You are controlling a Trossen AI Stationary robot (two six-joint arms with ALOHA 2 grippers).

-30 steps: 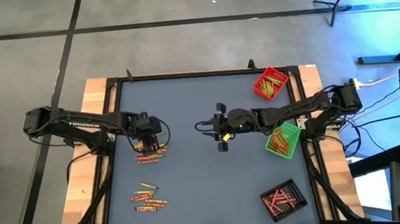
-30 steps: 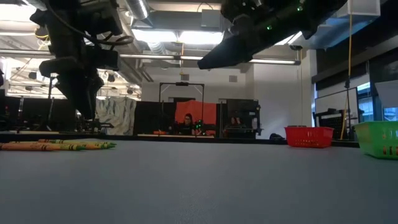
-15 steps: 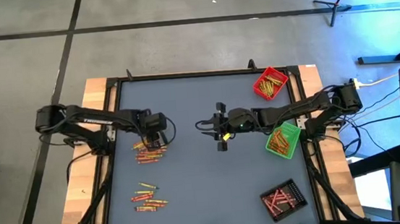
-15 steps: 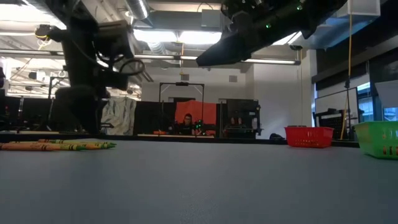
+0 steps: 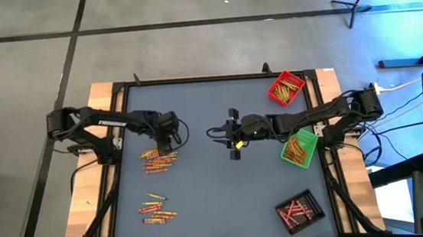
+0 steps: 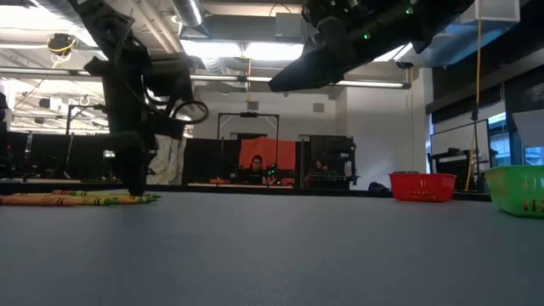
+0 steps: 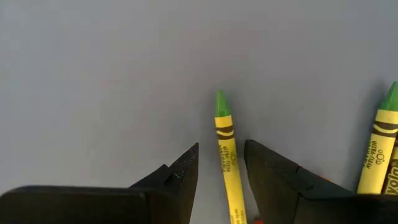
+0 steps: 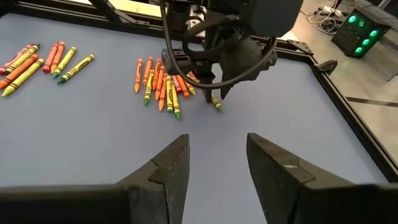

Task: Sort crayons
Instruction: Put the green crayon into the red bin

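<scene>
Two loose heaps of crayons lie on the grey table: one [image 5: 158,161] at mid left, another [image 5: 156,209] nearer the front. My left gripper [image 7: 222,146] points down at the far right edge of the first heap, open. Its fingers stand on either side of a yellow crayon with a green tip [image 7: 225,149] that lies flat on the table, with small gaps on both sides. In the low view its fingertips [image 6: 136,185] are just above the table beside the crayons [image 6: 81,200]. My right gripper [image 5: 232,134] hangs open and empty over the table's middle.
A red tray [image 5: 285,87] stands at the far right, a green tray [image 5: 300,147] at mid right, and a black tray [image 5: 299,210] at the near right; each holds crayons. Bare table lies between the heaps and the trays. A person sits in the room behind.
My left gripper has moved toward the table's right and far side and sunk down to the table at the edge of the crayon heap, staying open. The crayons have not moved.
</scene>
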